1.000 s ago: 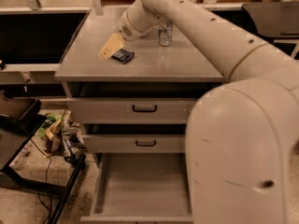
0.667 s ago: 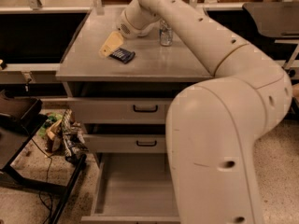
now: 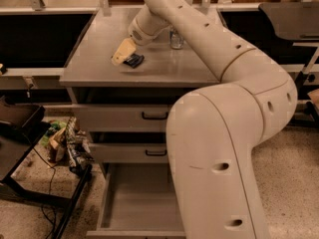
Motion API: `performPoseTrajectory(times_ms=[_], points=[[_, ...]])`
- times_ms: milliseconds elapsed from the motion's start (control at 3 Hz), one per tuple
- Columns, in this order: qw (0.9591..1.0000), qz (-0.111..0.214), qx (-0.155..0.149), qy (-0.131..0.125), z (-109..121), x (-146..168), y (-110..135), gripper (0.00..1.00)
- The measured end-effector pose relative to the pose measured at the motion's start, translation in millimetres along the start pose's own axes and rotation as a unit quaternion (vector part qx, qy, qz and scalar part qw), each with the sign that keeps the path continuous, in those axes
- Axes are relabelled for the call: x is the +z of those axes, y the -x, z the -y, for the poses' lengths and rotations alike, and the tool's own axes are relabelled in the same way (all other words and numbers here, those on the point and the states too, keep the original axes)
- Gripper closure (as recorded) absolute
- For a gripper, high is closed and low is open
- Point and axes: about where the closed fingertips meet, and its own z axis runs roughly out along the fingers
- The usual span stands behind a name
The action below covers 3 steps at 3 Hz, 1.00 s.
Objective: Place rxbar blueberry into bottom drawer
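Step in hand: grasping the bar off the cabinet top, judging by the gripper [image 3: 124, 52] sitting low at the bar in the upper-left-centre of the frame.
Gripper: at the end of the arm that reaches in from the right, its tan fingers [image 3: 122, 50] angled down toward the left onto the grey top.
Finger state: I cannot tell whether they are apart or clamped; they read as one pale wedge.
Rxbar blueberry [image 3: 134, 60]: flat on the cabinet top, dark, poking out just right of and below the fingertips, touching or nearly so.
Doing it well: probably keep the wrist low, close across the bar's narrow side, and lift only once it is pinched.
Bottom drawer [image 3: 107, 203]: pulled open at lower centre, partly hidden by the arm.
Nearby: a clear glass [image 3: 176, 38] stands just right of the wrist; best avoided.
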Motion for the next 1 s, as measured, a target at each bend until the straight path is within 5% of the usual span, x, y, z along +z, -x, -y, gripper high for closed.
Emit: performPoseTrajectory(times_ms=[333,1000], points=[[0.9998,-0.018,0.009,0.006,-7,12,-15,0.14],[0.9994,-0.027,0.012,0.019,-18,21,-22,0.58]])
